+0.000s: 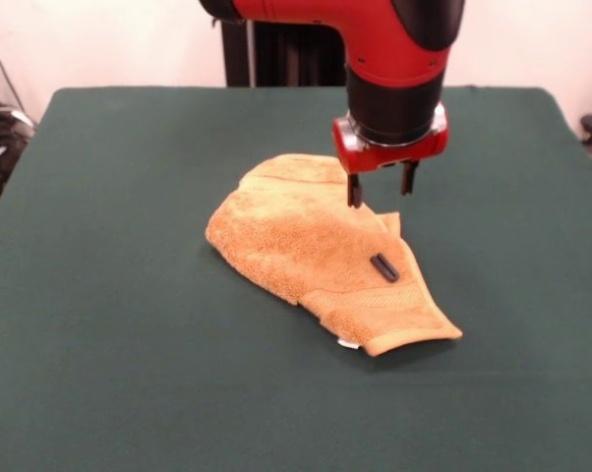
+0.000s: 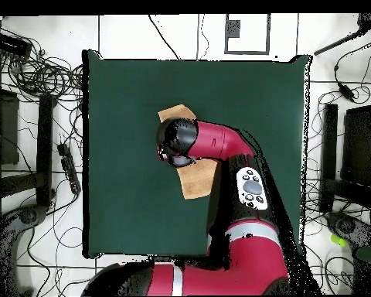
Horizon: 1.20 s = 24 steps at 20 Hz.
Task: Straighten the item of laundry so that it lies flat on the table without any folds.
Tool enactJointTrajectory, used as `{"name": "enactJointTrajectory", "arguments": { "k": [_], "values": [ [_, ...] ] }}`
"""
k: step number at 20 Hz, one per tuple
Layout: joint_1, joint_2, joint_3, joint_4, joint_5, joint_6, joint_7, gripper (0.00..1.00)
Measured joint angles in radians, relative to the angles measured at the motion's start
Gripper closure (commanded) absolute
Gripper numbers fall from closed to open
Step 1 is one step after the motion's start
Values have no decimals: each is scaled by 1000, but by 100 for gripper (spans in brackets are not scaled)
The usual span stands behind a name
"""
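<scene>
One crumpled towel [image 1: 306, 251] lies folded on the desk [image 1: 109, 324], one small black cylinder [image 1: 384, 267] resting on it; the single pincer [image 1: 382, 187] hangs released just above.

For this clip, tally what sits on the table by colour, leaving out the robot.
Golden-orange: 1, the towel, still folded over.
Black: 1, the small cylinder, lying on the towel.
Total: 2 on the green table.
</scene>
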Motion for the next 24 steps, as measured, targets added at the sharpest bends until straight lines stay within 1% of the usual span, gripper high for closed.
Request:
{"name": "enactJointTrajectory", "arguments": {
  "k": [9,17,24],
  "values": [
    [-5,0,0,0,-1,0,0,0],
    [-30,-1,-3,0,-2,0,0,0],
    [-26,-1,-5,0,-3,0,0,0]
  ]
}}
